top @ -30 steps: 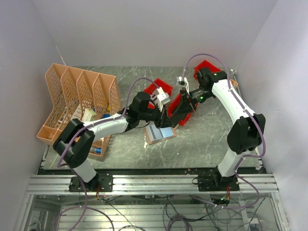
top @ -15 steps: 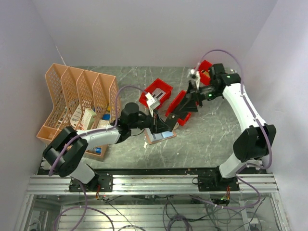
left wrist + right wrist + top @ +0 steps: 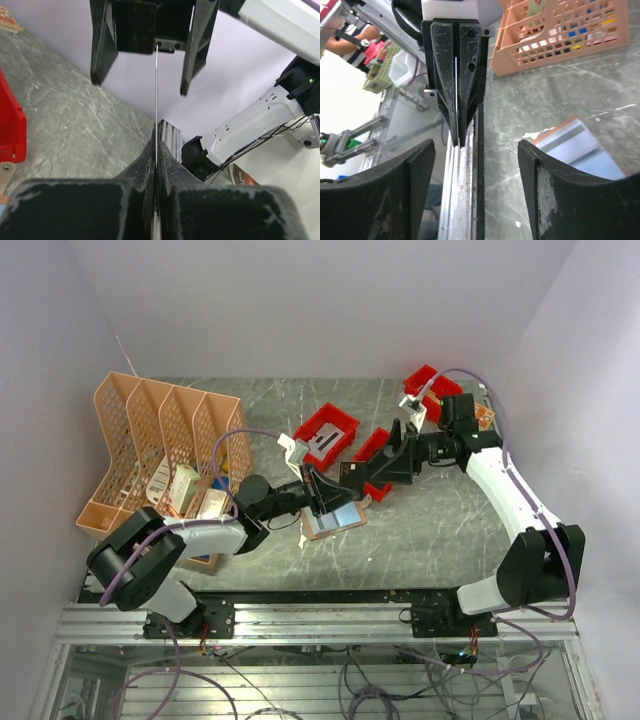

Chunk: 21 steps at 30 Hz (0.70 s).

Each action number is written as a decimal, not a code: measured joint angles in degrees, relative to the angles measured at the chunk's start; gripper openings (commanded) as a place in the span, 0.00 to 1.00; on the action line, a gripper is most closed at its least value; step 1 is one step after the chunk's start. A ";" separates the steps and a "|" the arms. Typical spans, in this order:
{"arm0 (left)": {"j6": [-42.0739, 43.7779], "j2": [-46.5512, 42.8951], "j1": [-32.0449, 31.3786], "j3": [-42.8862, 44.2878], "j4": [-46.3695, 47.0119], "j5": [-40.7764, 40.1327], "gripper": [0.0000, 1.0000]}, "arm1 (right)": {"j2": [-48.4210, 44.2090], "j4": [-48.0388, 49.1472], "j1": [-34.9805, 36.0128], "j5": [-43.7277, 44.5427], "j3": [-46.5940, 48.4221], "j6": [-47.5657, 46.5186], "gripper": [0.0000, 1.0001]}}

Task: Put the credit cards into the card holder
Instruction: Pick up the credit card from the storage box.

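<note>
My left gripper (image 3: 322, 494) is shut on a thin credit card (image 3: 156, 95). The card shows edge-on as a white line standing up between the closed fingers, above the table. My right gripper (image 3: 352, 478) faces it, open, one finger (image 3: 101, 47) on each side of the card's far edge without touching it. From the right wrist, the left gripper's closed tips (image 3: 456, 85) sit beyond my spread right gripper (image 3: 477, 172). The tan card holder (image 3: 318, 531) lies flat below them, with a light blue credit card (image 3: 341, 515) on it, also in the right wrist view (image 3: 585, 150).
A peach mesh file rack (image 3: 160, 435) stands at the left. Three red bins sit behind the grippers, at back centre (image 3: 326, 430), just behind the right gripper (image 3: 374, 452) and back right (image 3: 424, 383). The table's near metal rail (image 3: 465, 200) runs along the front edge.
The right gripper opened and let go of the card, rising a little. The left gripper closed on the card and rose.
</note>
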 measured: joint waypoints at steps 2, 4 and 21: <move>-0.33 0.57 -0.04 0.57 0.22 -0.13 0.07 | -0.79 4.81 1.16 -0.09 -2.38 4.72 0.56; -0.35 0.81 -0.07 0.90 0.13 -0.20 0.07 | -0.85 7.82 1.84 -0.17 -2.86 8.07 0.53; 1.66 1.11 -0.20 2.82 -3.65 0.66 0.09 | 1.01 8.61 4.57 -0.85 1.01 9.86 0.00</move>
